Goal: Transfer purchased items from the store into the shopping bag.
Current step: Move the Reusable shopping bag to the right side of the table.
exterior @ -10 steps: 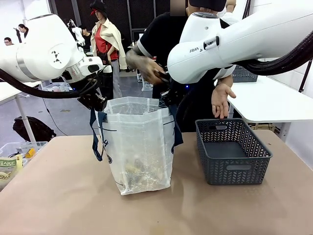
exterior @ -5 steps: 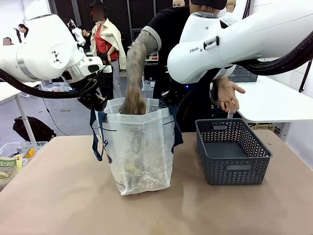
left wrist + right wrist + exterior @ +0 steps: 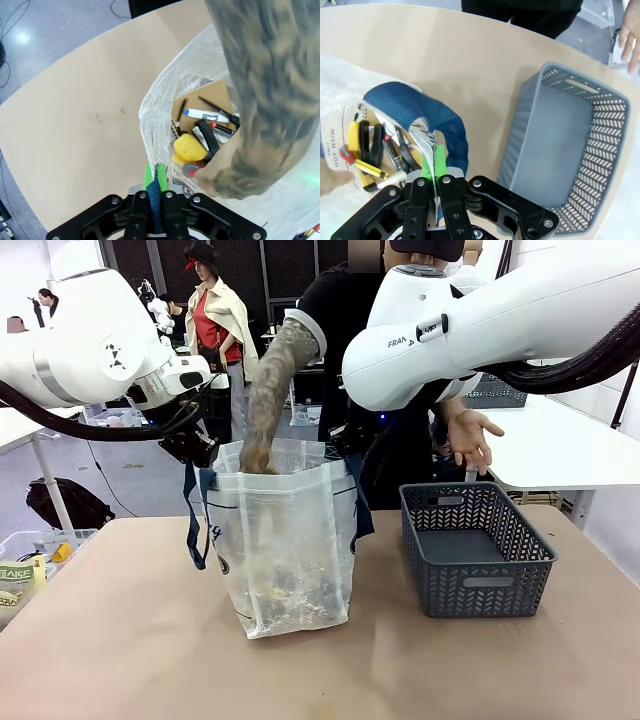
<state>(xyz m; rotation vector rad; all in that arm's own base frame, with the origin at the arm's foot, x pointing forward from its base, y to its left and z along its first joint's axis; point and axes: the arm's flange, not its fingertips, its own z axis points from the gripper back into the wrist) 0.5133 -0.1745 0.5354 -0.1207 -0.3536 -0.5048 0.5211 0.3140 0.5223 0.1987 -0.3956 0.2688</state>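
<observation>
While clenched fingers [image 3: 148, 175] hold the shopping bag [image 3: 290, 540], a forearm [image 3: 270, 380] blocks its mouth.

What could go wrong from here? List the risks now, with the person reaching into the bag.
1. The person's hand is deep inside the shopping bag. If either arm moves, the bag could drag against that forearm.
2. The left gripper pinches the bag's rim by the navy strap, and the right gripper pinches a thin piece of the bag's edge. If either slips, the mouth could collapse onto the hand.

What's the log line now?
left gripper, right gripper: shut on translucent white plastic bag | person's hand: inside bag | dark grey slotted basket: empty
</observation>
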